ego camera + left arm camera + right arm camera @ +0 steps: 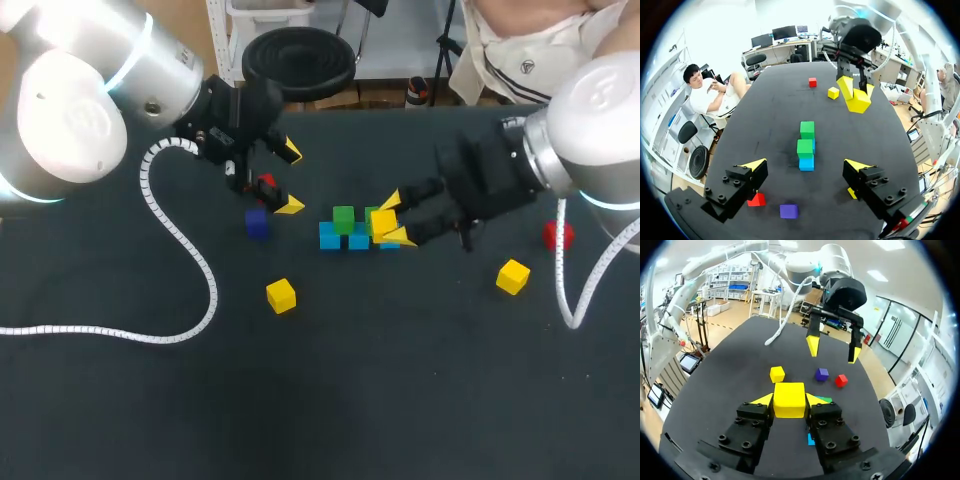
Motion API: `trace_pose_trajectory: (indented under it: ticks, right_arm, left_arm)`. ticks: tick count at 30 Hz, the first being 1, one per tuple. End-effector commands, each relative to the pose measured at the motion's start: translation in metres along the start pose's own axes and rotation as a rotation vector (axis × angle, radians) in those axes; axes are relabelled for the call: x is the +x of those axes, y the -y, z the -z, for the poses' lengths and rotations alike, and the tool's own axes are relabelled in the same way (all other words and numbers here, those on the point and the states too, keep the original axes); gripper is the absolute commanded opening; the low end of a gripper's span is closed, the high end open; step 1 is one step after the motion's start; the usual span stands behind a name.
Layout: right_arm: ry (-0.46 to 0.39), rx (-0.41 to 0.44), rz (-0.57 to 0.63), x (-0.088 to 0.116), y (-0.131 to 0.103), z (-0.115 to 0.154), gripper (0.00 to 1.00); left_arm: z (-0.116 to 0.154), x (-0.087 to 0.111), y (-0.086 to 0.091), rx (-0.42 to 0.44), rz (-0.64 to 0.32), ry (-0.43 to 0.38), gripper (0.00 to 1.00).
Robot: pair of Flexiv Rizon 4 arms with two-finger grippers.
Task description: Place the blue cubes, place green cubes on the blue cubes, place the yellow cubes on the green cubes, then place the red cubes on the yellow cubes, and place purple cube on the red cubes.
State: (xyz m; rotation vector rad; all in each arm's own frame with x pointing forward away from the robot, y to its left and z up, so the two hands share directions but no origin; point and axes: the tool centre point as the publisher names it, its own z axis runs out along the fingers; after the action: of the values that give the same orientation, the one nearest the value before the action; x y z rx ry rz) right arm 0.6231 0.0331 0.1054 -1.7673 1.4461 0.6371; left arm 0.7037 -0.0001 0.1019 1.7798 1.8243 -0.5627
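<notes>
Right hand point(395, 220) low, around yellow cube point(789, 400)

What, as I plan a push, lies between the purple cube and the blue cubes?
Only bare table lies between purple cube and blue cubes; the left wrist view shows it.

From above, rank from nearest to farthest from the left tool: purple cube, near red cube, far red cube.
1. near red cube, beside the left tool.
2. purple cube, just beyond, toward the front.
3. far red cube, far over at the right.
</notes>
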Motion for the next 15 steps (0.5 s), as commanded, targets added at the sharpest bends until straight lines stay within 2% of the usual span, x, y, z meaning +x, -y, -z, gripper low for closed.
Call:
trace_pose_trajectory:
  ticks: [1,10,15]
  right_arm:
    - [-0.005,-0.008,-0.012,-0.007,0.002,0.000,0.00]
    - [0.012,-0.010,-0.112,-0.002,0.002,-0.004,0.00]
    - [0.060,-0.015,-0.139,0.007,0.008,-0.006,0.00]
  left_arm:
    - [0.000,0.001,0.000,-0.001,-0.002,0.002,1.00]
    - [0.000,0.001,0.000,-0.001,-0.002,0.002,1.00]
    - [0.000,0.001,0.000,-0.001,-0.002,0.002,1.00]
